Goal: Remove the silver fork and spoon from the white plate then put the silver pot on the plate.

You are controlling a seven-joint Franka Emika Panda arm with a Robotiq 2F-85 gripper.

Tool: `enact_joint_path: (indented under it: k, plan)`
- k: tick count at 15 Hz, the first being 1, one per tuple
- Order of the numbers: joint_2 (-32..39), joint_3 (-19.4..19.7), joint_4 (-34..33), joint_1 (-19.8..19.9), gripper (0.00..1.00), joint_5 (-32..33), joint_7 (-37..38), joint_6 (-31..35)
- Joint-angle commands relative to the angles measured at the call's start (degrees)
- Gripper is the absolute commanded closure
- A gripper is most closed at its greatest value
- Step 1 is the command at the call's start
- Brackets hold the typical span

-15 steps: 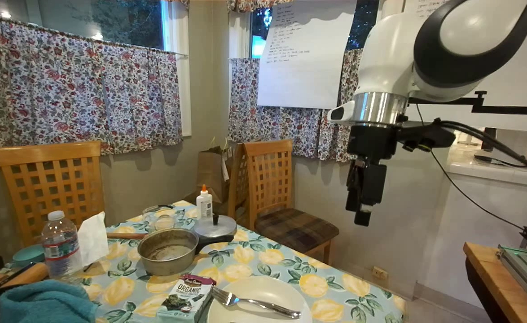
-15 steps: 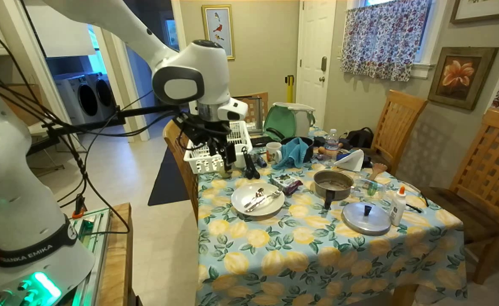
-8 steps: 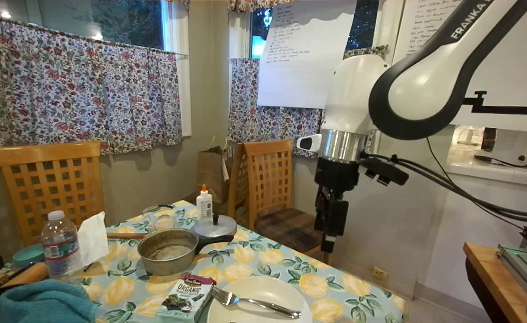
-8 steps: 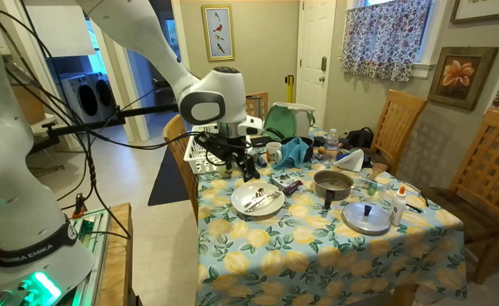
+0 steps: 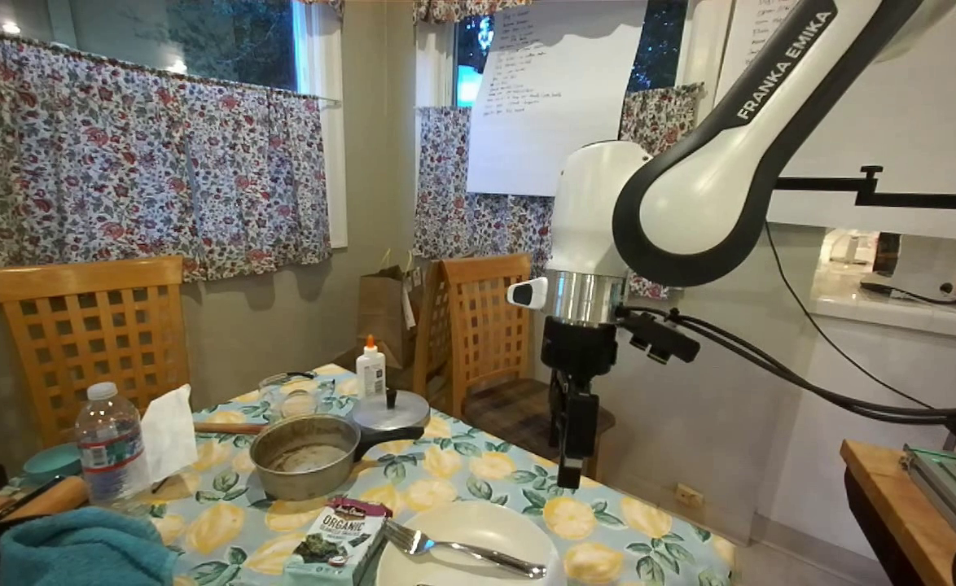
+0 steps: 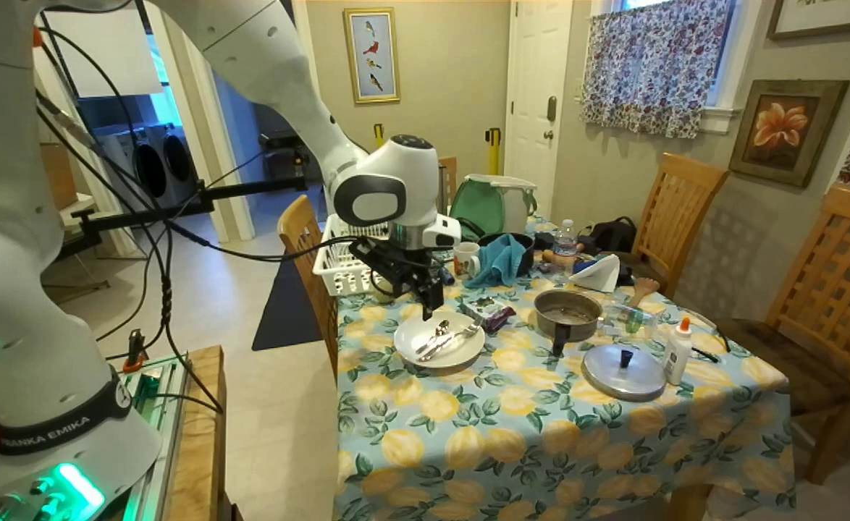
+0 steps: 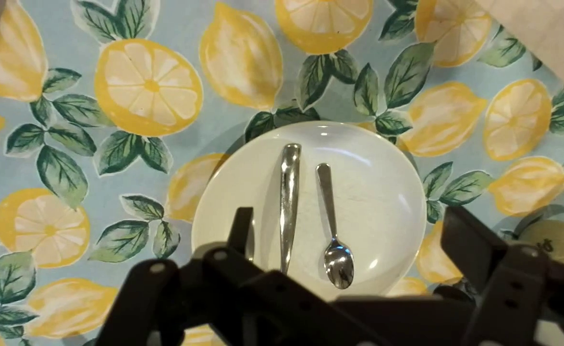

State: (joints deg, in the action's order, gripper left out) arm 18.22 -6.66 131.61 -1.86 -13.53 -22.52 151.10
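On the white plate [image 7: 387, 202] lie the silver fork [image 7: 289, 202] and, to its right in the wrist view, the smaller silver spoon [image 7: 338, 264]. The fork's tines are hidden behind my gripper in that view, but the fork [image 5: 466, 549] shows them in an exterior view. My gripper [image 7: 356, 230] is open above the plate, jaws wide apart, nothing between them; the spoon appears below the gap. In an exterior view the gripper [image 6: 431, 307] hangs over the plate's far edge. The silver pot [image 6: 568, 318], dark handle out, stands on the table apart from the plate.
A snack box [image 5: 335, 537] sits right beside the plate. Near the pot are its lid [image 6: 624, 376] and a glue bottle [image 6: 678, 354]. A white basket [image 6: 345, 271], a mug [image 6: 466, 260] and a blue towel [image 6: 501, 260] stand further back.
The arm has come down and across towards the plate, bringing the gripper from high at the side to low over the plate. Fork, spoon, plate and pot have not moved.
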Motion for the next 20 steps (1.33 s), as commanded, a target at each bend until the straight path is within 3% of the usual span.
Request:
enact_joint_path:
  k: [1, 2, 6, 9, 13, 20]
  plan:
    - [0.0, -1.4, -0.1, 1.5, 0.00, 0.9, 0.7, -0.1]
    - [0.0, -1.4, -0.1, 1.5, 0.00, 0.9, 0.7, -0.2]
    - [5.6, -0.4, -2.4, 0.2, 0.00, 5.5, 1.8, 10.9]
    - [10.3, -3.6, -4.9, 3.2, 0.00, 5.0, -0.5, 15.5]
    - [17.0, -7.2, -9.3, 6.5, 0.00, 6.8, -1.3, 18.9]
    - [25.1, -5.7, -15.9, 5.5, 0.00, 13.0, 1.5, 21.3]
